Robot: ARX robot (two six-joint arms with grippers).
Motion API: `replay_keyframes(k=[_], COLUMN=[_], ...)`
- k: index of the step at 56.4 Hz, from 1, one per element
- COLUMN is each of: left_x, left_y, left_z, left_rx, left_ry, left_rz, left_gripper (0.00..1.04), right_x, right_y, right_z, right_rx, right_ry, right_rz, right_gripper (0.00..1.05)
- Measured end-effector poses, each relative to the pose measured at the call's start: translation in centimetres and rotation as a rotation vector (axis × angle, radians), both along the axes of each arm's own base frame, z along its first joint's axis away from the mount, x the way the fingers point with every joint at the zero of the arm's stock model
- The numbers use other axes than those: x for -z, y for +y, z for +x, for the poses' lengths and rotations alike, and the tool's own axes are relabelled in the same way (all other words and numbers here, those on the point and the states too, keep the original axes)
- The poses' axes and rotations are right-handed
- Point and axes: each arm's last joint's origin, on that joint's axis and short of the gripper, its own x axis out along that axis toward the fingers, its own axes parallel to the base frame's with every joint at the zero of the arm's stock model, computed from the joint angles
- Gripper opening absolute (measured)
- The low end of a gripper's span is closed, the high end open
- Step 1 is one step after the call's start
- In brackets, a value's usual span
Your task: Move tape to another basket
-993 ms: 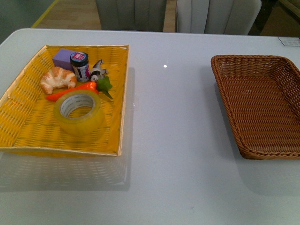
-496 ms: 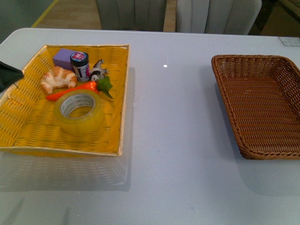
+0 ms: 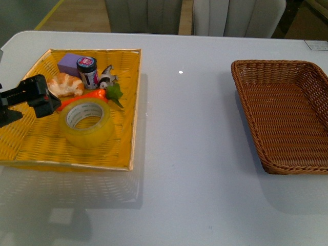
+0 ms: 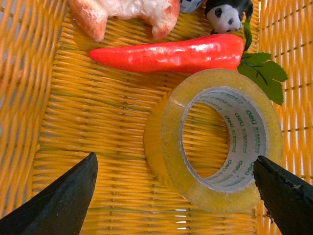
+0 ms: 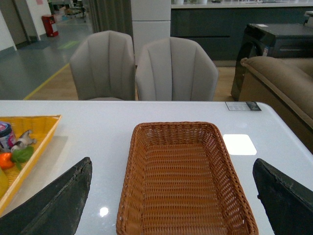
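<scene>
Hovering with jaws spread and empty, left gripper [image 4: 175, 157] sits just left of the tape [image 3: 87, 137], lying flat, core axis upright, in the yellow tray [image 3: 134, 113]; left arm nearer, basket [image 3: 287, 123] well apart rightward.

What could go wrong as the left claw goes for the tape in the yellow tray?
The carrot lies close against the tape, so the open left claw might pinch or drag it too. The tape sits off-centre, nearer one finger, which may land on its rim instead of straddling it.
</scene>
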Motion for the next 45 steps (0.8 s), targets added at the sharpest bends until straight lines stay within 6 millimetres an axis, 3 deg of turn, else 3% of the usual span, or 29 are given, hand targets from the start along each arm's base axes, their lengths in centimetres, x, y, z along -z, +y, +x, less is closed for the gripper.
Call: replay_keyframes(k=[7,17,45], left_x=[1.0,0.7,-0.2], left_y=[-0.8,-1.6,-2.0], left_z=[0.9,1.3,0.8], left_rx=[0.015,0.030,0.006], left_ry=[-0.004,-0.020,-0.014], left_rz=[-0.004,-0.011,-0.045], left_gripper=[0.96,0.96,0.96], right_x=[0.0,0.0,0.0], right_y=[0.0,0.0,0.0], right_z=[0.0,0.0,0.0], right_rx=[0.001,0.000,0.001], right_ry=[0.000,0.000,0.000], right_rz=[0.000,0.000,0.000], right_gripper=[0.96,0.96,0.96])
